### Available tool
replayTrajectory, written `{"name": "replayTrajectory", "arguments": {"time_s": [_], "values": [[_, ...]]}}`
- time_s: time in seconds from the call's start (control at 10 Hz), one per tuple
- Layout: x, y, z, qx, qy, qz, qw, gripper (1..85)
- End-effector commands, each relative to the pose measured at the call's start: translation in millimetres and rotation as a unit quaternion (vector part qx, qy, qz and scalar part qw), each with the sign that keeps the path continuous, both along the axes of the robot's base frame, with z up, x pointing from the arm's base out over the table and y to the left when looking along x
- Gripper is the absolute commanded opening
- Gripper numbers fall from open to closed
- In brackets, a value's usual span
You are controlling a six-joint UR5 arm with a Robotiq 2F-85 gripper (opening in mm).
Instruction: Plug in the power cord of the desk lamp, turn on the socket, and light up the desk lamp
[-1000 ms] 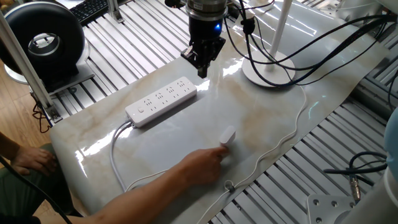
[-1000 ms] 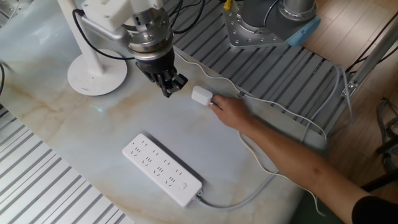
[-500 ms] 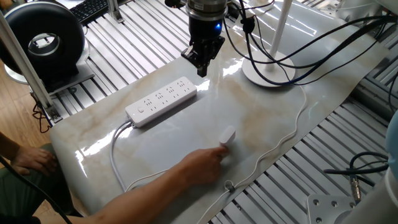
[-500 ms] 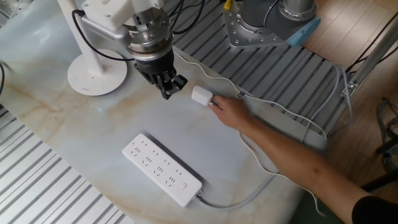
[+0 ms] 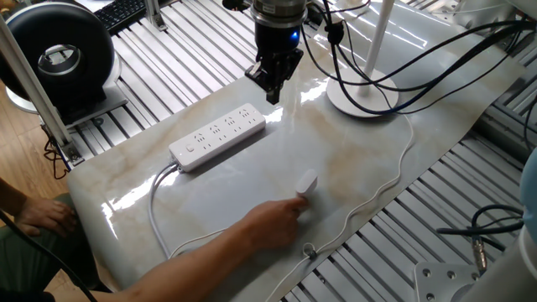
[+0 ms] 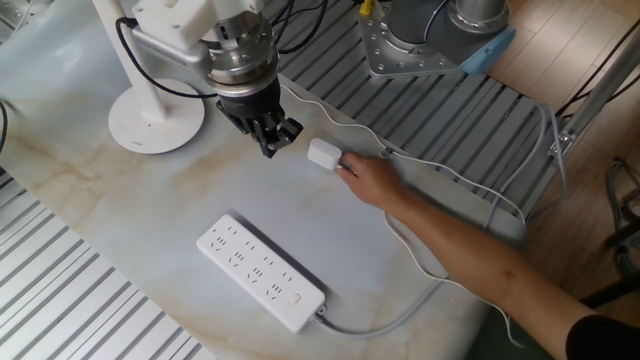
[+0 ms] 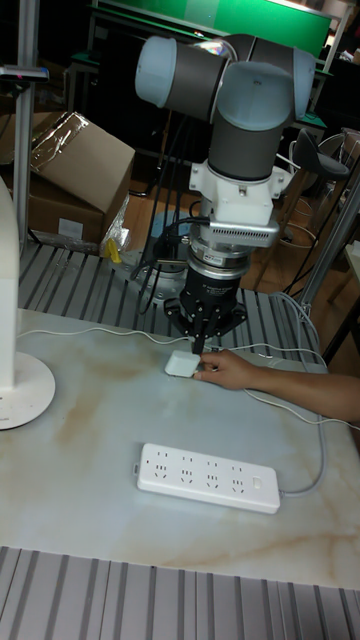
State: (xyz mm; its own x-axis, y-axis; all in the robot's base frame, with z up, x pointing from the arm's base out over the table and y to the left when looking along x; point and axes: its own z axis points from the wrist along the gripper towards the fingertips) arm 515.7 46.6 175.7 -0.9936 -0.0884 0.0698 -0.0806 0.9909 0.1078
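The white socket strip (image 5: 218, 136) (image 6: 260, 272) (image 7: 207, 477) lies flat on the marble table with nothing plugged in. The power cord's small white plug (image 5: 308, 182) (image 6: 323, 154) (image 7: 181, 365) rests on the table, touched by a person's hand (image 5: 277, 222) (image 6: 370, 180). Its thin cord (image 5: 394, 180) runs back to the desk lamp's round base (image 5: 362, 96) (image 6: 155, 120) (image 7: 25, 390). My gripper (image 5: 273, 91) (image 6: 272, 145) (image 7: 203, 345) hangs above the table between the strip and the lamp, a little way from the plug. Its fingers point down, shut and empty.
A black round fan (image 5: 59, 54) and a keyboard (image 5: 126, 13) sit beyond the table's far left. The person's forearm (image 6: 480, 255) reaches across the table edge. The strip's thicker cable (image 5: 159, 210) trails off the near side. Black robot cables (image 5: 419, 59) hang over the lamp base.
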Motion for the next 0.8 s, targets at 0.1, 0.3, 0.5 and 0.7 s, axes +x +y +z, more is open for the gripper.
{"name": "replayTrajectory", "arguments": {"time_s": [0.1, 0.3, 0.5, 0.7], "values": [[-4.9, 2, 2.1, 0.007, 0.008, 0.020, 0.9997, 1.0], [-4.1, 1, 1.8, 0.005, 0.006, 0.017, 0.9998, 1.0], [-12.9, 10, 5.4, 0.023, 0.014, 0.011, 0.9996, 1.0], [-43.2, 7, 11.7, 0.010, 0.002, -0.007, 0.9999, 1.0]]}}
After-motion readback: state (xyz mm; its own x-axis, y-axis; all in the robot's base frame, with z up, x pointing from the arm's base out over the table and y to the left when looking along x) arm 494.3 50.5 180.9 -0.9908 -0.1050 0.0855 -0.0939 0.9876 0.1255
